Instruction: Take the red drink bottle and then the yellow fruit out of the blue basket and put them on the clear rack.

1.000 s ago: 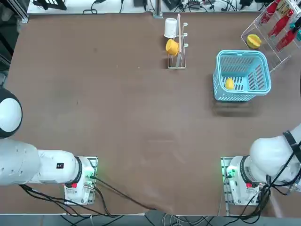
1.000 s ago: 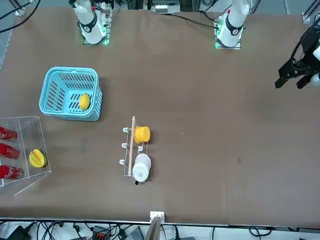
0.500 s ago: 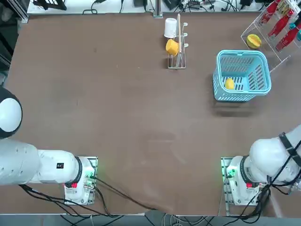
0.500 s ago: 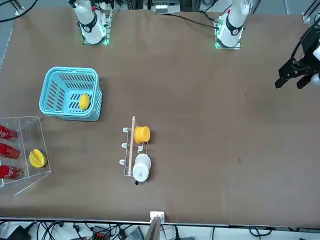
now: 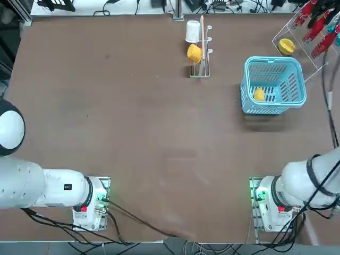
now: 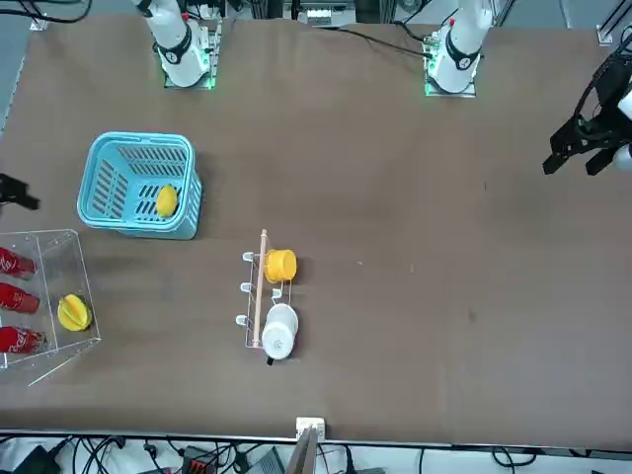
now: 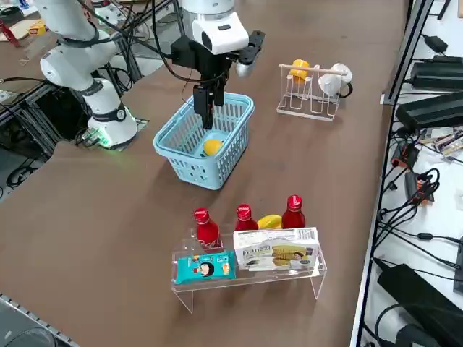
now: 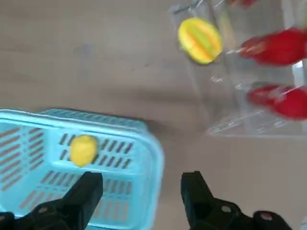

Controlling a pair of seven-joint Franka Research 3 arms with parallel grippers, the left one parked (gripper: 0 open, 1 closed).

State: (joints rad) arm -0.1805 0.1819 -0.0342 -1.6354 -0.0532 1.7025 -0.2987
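The right gripper (image 8: 141, 199), fingers apart, is hovering above the slatted plastic blue basket (image 5: 273, 85); the smooth, round yellow fruit (image 5: 259, 94) is lying inside, near its table-base-side wall.

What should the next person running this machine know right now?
Right tool: open, empty, above the table between the blue basket and the clear rack.
Yellow fruit: in the basket.
Clear rack: holds three red drink bottles; none remains in the basket.
Done: the bottle step, by the look of it.
Left: move the yellow fruit onto the rack.
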